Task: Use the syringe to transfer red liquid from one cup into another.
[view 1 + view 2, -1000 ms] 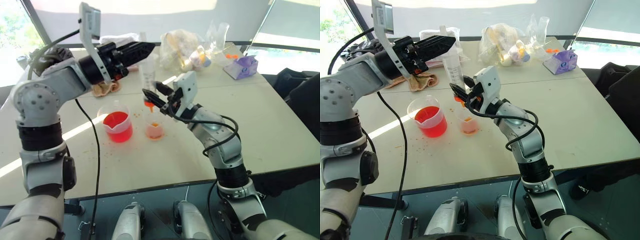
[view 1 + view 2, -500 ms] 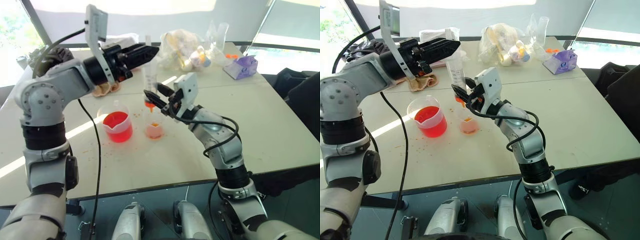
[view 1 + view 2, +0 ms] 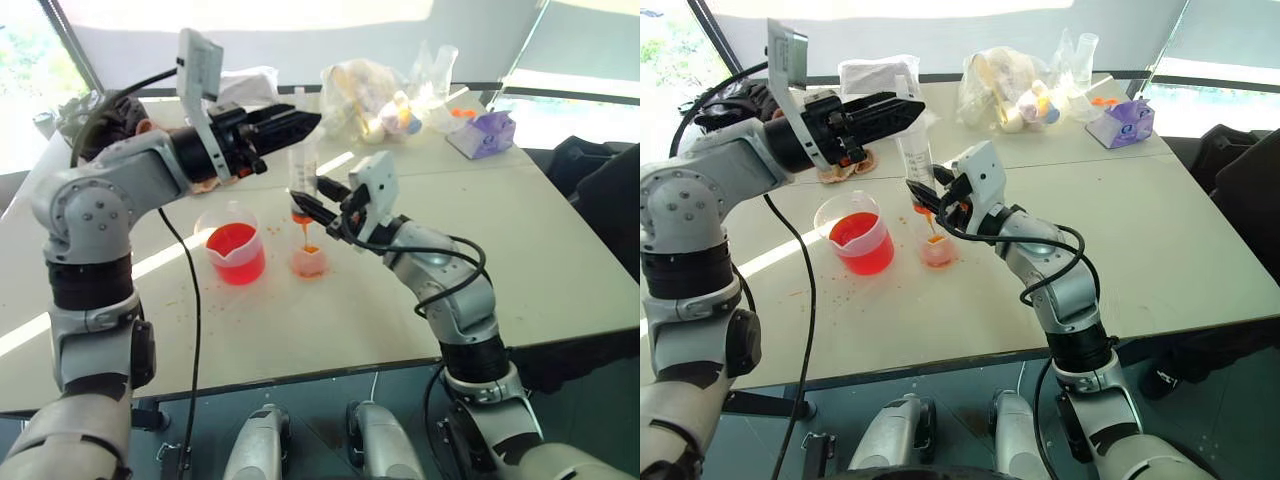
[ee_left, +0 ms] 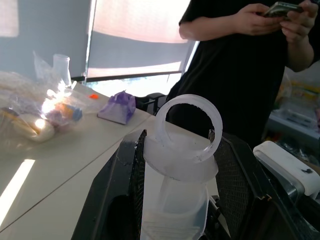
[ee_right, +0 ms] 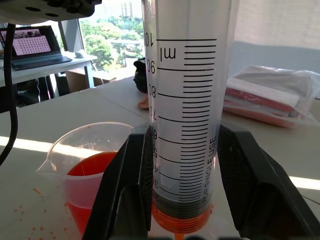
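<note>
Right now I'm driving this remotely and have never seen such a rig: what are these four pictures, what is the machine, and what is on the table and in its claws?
It is a humanoid robot with two arms, each ending in a black two-fingered claw. The two wide pictures come from cameras in its head, looking down over the arms. The other two look along each claw from its wrist.

On the pale table stand a wide clear spouted beaker holding red liquid and a smaller narrow clear cup with a little of it.

The right claw is shut on the lower barrel of a large clear marked syringe, upright with its orange tip over the small cup. The left claw grips its white plunger ring at the top.

A person stands behind, holding a phone.
</note>
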Robot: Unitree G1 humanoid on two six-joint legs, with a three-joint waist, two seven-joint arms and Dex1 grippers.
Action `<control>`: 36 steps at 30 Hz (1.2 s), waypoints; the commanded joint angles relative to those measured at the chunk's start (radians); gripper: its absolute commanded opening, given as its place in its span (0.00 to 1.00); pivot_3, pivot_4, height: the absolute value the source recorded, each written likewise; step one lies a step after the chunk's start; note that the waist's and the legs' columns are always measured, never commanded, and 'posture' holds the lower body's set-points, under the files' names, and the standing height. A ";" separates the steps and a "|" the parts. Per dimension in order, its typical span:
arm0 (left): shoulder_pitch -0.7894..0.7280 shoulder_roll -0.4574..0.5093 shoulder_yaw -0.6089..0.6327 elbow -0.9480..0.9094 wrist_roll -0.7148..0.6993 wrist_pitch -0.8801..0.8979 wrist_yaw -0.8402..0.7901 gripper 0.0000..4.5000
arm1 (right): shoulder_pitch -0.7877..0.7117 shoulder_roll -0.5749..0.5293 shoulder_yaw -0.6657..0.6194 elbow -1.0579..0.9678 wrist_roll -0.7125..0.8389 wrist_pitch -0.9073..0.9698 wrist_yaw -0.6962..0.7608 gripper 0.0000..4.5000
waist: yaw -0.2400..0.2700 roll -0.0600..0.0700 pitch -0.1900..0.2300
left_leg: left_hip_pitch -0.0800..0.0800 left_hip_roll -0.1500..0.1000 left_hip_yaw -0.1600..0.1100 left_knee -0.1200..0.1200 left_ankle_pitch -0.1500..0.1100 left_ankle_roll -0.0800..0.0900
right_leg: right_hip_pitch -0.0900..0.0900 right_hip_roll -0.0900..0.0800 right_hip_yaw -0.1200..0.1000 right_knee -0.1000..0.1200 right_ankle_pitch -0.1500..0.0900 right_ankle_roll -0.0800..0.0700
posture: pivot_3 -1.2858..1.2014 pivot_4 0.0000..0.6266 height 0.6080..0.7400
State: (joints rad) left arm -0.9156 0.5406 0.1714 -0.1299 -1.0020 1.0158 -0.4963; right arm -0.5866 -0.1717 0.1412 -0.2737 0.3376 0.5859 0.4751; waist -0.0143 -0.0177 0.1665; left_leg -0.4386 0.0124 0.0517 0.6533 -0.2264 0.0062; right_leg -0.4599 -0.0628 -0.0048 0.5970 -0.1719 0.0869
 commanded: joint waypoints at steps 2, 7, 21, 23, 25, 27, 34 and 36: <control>0.032 0.005 -0.020 -0.017 0.026 0.017 -0.002 0.32 | -0.040 0.000 -0.055 -0.136 0.065 0.014 -0.008 0.29 | 0.000 0.000 0.000 | 0.000 0.000 0.000 0.000 0.000 0.000 | 0.000 0.000 0.000 0.000 0.000 0.000 | 0.52 0.24 1.00; 0.050 0.004 -0.023 -0.023 0.028 0.018 -0.003 0.32 | -0.062 -0.001 -0.074 -0.153 0.091 0.048 -0.021 0.29 | 0.001 0.000 0.000 | 0.000 0.000 0.000 0.000 0.000 0.000 | 0.000 0.000 0.000 0.000 0.000 0.000 | 0.52 0.24 1.00; 0.082 0.003 -0.030 -0.034 0.035 0.020 -0.008 0.32 | -0.079 -0.018 -0.098 -0.187 0.142 0.094 -0.041 0.29 | 0.001 0.000 0.000 | 0.000 0.000 0.000 0.001 0.000 0.000 | 0.000 0.000 0.000 0.000 0.000 0.000 | 0.52 0.24 1.00; 0.080 0.002 -0.029 -0.035 0.033 0.021 -0.008 0.32 | -0.079 -0.019 -0.097 -0.188 0.144 0.096 -0.044 0.29 | 0.001 0.000 0.000 | 0.000 0.000 0.000 0.001 0.000 0.000 | 0.000 0.000 0.000 0.000 0.000 0.000 | 0.52 0.24 1.00; 0.079 0.003 -0.028 -0.035 0.030 0.023 -0.010 0.32 | -0.080 -0.021 -0.096 -0.190 0.148 0.099 -0.048 0.29 | 0.001 0.000 0.000 | 0.000 0.000 0.000 0.001 0.000 0.000 | 0.000 0.000 0.000 0.000 0.000 0.000 | 0.52 0.24 1.00; 0.080 0.004 -0.026 -0.038 0.024 0.026 -0.012 0.32 | -0.080 -0.022 -0.095 -0.190 0.150 0.100 -0.051 0.29 | 0.001 0.000 0.000 | 0.000 0.000 0.000 0.001 0.000 0.000 | 0.000 0.000 0.000 0.000 0.000 0.000 | 0.52 0.24 1.00; 0.085 0.010 -0.021 -0.058 0.024 0.027 -0.026 0.86 | -0.071 -0.030 -0.095 -0.200 0.161 0.106 -0.051 0.29 | 0.001 -0.001 0.000 | 0.000 0.000 0.000 0.001 0.000 0.000 | 0.000 0.000 0.000 0.000 0.000 0.000 | 0.52 0.24 1.00; 0.086 0.012 -0.020 -0.062 0.027 0.022 -0.030 0.99 | -0.068 -0.033 -0.095 -0.201 0.164 0.108 -0.050 0.29 | 0.001 -0.001 0.000 | 0.000 0.000 0.000 0.001 0.000 0.000 | 0.001 0.000 0.000 0.000 0.000 -0.001 | 0.52 0.24 1.00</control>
State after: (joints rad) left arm -0.8208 0.5489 0.1517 -0.1678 -0.9830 1.0395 -0.5202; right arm -0.6352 -0.2116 0.0644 -0.4118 0.4770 0.7235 0.4210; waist -0.0136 -0.0190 0.1666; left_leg -0.4385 0.0126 0.0516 0.6540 -0.2264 0.0063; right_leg -0.4595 -0.0627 -0.0047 0.5972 -0.1729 0.0852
